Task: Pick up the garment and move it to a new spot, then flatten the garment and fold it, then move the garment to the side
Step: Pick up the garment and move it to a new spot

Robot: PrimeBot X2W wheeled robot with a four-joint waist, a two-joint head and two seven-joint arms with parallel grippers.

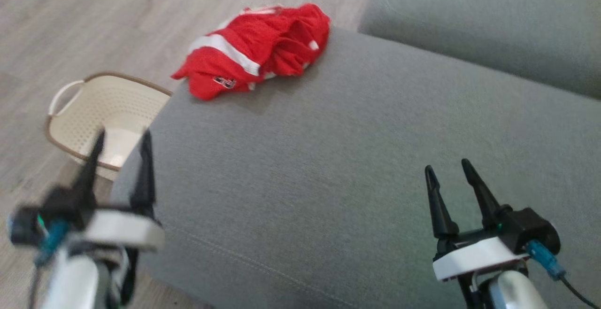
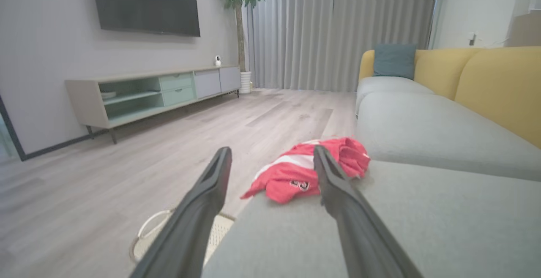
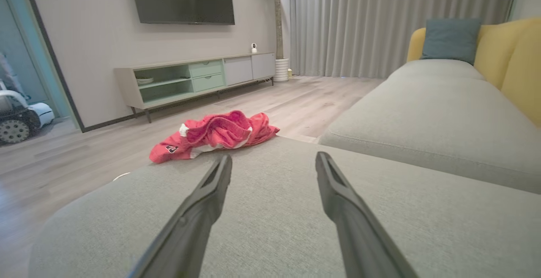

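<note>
Garment [image 1: 256, 50]: red with a white stripe [image 1: 225, 48], crumpled in a heap on the far left corner of the grey seat cushion [image 1: 328, 158], right at its edge above the floor [image 1: 70, 18]. Nothing is touching it.

Long axis as I read it from the head view: near-left to far-right along the cushion's far edge. The logo patch [image 1: 224, 82] is at the near-left end, pointing toward the basket [image 1: 63, 93] that stands on the floor beside the cushion.

Left gripper [image 1: 123, 135]: fingers spread wide, nothing between them, over the cushion's left edge, blurred. Right gripper [image 1: 447, 166]: also spread and empty, low over the cushion, well apart from the garment.

My judgement: both hang back open because the pick-up is not yet begun. The left sits on the heap's side, so it looks like the natural first reach.
</note>
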